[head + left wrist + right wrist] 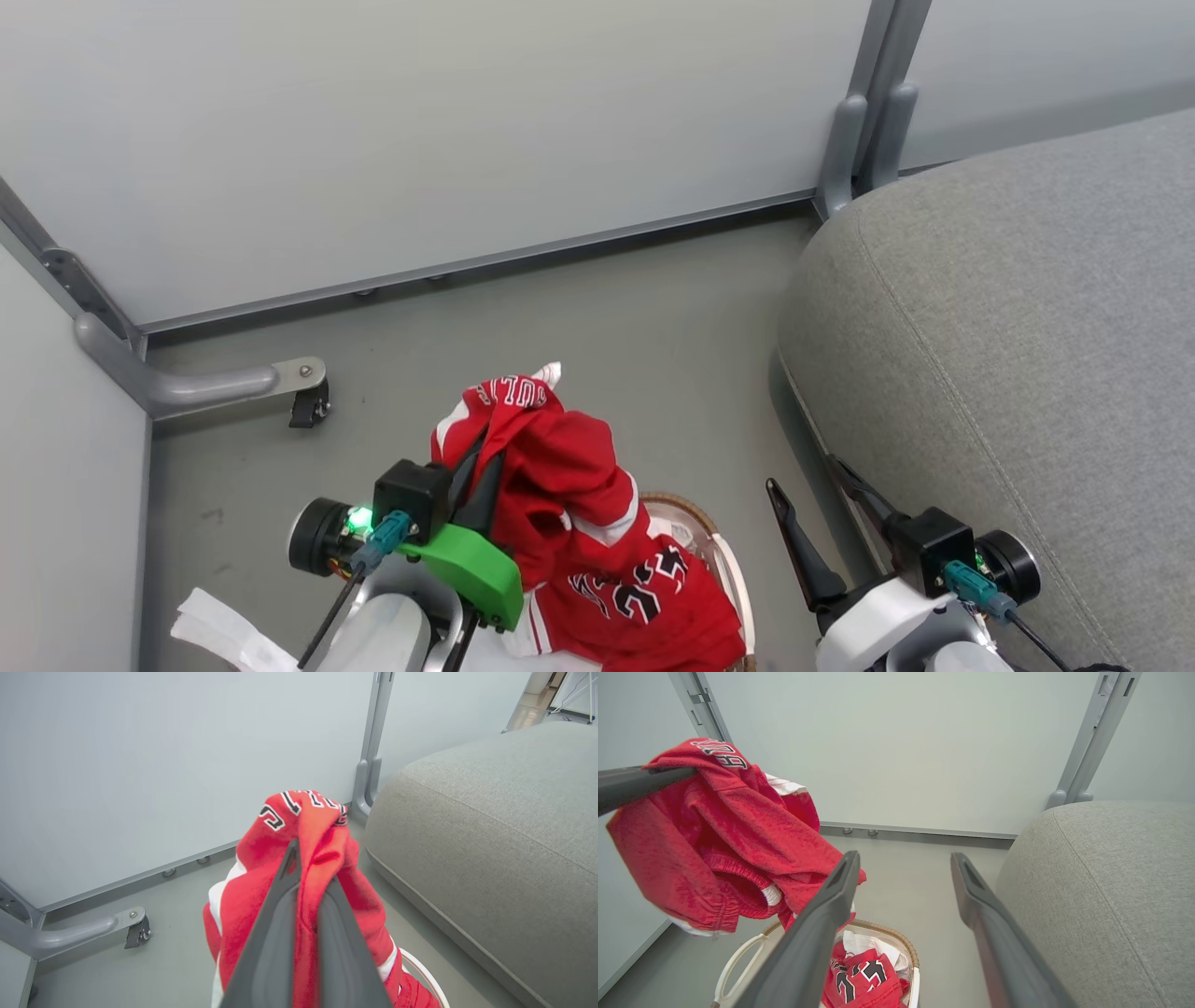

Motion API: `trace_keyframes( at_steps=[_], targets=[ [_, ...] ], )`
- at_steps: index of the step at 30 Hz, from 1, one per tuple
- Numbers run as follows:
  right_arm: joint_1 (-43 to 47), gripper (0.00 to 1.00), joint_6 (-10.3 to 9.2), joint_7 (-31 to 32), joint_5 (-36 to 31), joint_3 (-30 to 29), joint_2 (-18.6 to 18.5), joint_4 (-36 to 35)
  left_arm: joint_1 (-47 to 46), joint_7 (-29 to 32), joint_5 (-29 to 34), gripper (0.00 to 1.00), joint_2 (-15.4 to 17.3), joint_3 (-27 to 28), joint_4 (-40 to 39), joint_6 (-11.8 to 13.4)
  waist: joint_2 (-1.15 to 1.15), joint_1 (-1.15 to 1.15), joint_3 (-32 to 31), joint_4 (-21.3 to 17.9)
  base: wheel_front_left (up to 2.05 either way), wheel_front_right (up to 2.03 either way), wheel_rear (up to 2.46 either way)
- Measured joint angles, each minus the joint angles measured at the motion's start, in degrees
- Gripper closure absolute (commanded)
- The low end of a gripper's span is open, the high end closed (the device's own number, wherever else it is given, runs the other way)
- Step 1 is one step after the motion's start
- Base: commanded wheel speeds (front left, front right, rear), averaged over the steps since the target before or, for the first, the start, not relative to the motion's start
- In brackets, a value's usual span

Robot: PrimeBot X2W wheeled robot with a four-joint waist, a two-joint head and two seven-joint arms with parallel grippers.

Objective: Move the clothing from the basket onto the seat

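The left claw (pixel 310 868) is clamping shut on a red jersey (pixel 261 891), and this lifted jersey is hanging above the basket (pixel 896 933). Whether its lowest hem is touching the basket's brown rim cannot be told.

The left wrist view is showing the pinch point. Both dark fingers (pixel 275 933) are pressing a fold of red fabric between them, with white-edged lettering bunched above the tips.

The right wrist view is showing what the left wrist view is hiding, namely the basket interior. A second red jersey (pixel 864 975) with black-and-white numbers is lying inside the basket. A white garment (pixel 866 945) is lying just behind it, toward the basket's far wall.

The head view is showing both arms together. The right claw (pixel 801 474) is standing wide and gripping nothing. It is hovering beside the basket, between the basket and the seat (pixel 1008 327).

The seat is standing to the right of the basket, apart from it, with a strip of grey floor (pixel 607 308) between them.
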Motion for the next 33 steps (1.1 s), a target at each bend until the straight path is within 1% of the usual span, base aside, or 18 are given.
trace_keyframes(
  at_steps=[6,14,19,24,28,33],
  targets=[
    [1.0,0.0,0.0,0.0,0.43,0.55,-0.02,0.33,-0.06,-0.01,0.08,1.0,-0.83,1.78,-6.02,-1.02,0.0,0.0,-2.14,0.96,0.0,0.0,0.0],
    [1.7,0.0,0.0,0.0,0.54,2.93,-0.38,1.23,-1.35,-0.01,0.11,1.0,-1.19,1.82,-11.35,-1.75,0.0,0.0,-2.92,1.14,0.0,0.0,0.0],
    [1.31,0.0,0.0,0.0,0.93,7.03,-1.01,1.79,-1.75,0.0,-0.22,1.0,-1.22,0.24,-12.66,-1.98,0.0,0.0,-2.87,1.88,0.0,0.0,0.0],
    [-1.9,0.0,0.0,0.0,1.46,11.52,-1.09,2.66,-2.93,-0.01,-1.18,1.0,-1.27,-1.97,-13.0,-2.04,0.0,0.0,-2.64,2.89,0.0,0.0,0.0],
    [-5.14,0.0,0.0,0.0,1.63,14.82,-1.01,5.64,-3.98,-0.01,-1.8,1.0,-1.29,-3.49,-13.04,-2.19,0.0,0.0,-2.44,3.74,0.0,0.0,0.0],
    [-9.5,0.0,0.0,0.0,1.18,16.74,-0.51,9.33,-4.94,0.0,-2.48,1.0,-1.3,-5.64,-12.77,-2.2,0.0,0.0,-2.12,4.95,0.0,0.0,0.0]
  ],
)
